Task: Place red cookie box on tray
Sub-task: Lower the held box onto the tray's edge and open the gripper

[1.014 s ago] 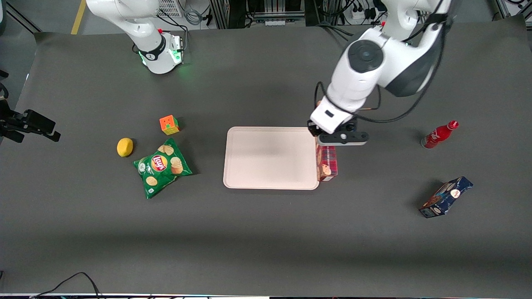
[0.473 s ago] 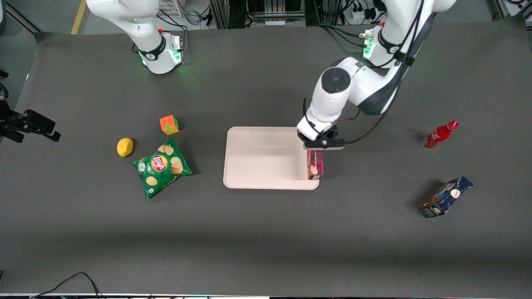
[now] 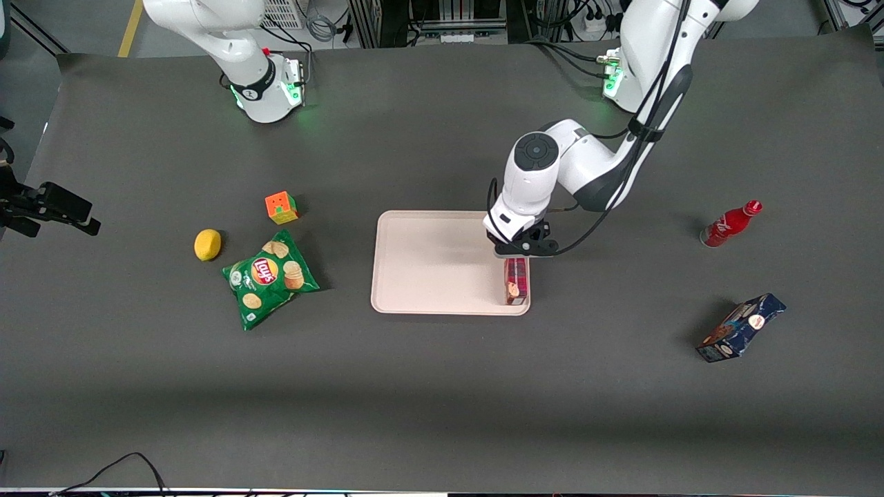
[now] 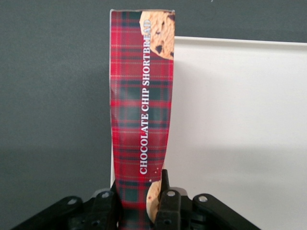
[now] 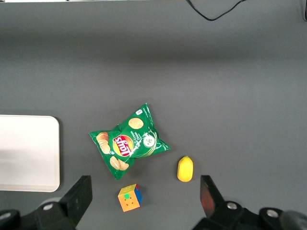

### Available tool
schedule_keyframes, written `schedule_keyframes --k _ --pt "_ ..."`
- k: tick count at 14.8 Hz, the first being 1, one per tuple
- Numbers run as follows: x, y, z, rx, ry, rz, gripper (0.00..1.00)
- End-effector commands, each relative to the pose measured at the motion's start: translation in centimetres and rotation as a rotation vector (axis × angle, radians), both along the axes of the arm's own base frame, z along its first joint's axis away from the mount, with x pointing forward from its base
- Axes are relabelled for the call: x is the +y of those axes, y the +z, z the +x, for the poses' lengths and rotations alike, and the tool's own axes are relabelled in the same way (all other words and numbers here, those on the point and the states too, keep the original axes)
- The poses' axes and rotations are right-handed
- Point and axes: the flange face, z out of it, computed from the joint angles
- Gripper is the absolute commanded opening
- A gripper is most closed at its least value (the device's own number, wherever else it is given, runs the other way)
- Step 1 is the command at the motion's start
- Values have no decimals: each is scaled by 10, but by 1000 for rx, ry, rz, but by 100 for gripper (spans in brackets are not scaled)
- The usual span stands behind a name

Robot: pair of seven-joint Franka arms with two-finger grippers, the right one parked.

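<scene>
The red cookie box [image 3: 516, 281], a long slim tartan carton reading "Chocolate Chip Shortbread" [image 4: 141, 110], lies over the pale beige tray [image 3: 435, 262] along the tray's edge nearest the working arm's end. My left gripper [image 3: 516, 254] is shut on the box's end farther from the front camera. In the left wrist view the black fingers [image 4: 168, 199] press both sides of the carton, and the tray [image 4: 240, 124] spreads out beside it. Whether the box rests on the tray or hovers just above it, I cannot tell.
Toward the working arm's end stand a red soda bottle [image 3: 731, 223] and a dark blue box [image 3: 740, 328]. Toward the parked arm's end lie a green chip bag [image 3: 269, 277], a lemon [image 3: 207, 244] and a colour cube [image 3: 281, 207].
The gripper has carried the box sideways from beside the tray's rim to over the tray, and has sunk lower. The arm has folded down and toward the tray.
</scene>
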Motion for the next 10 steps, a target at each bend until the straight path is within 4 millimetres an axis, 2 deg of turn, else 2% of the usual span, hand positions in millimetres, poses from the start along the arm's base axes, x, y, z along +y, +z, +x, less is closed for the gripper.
schedule_keyframes --k 1,5,7,8,9,10 --pt "-3 -2 6 -33 5 2 0" --pt "-1 -10 10 -30 11 9 0" --pt "1 -12 17 -34 20 11 4" --pt "0 -12 16 -34 17 11 8" --pt "2 -14 18 -33 21 13 16" --pt "1 -14 19 -34 22 12 28"
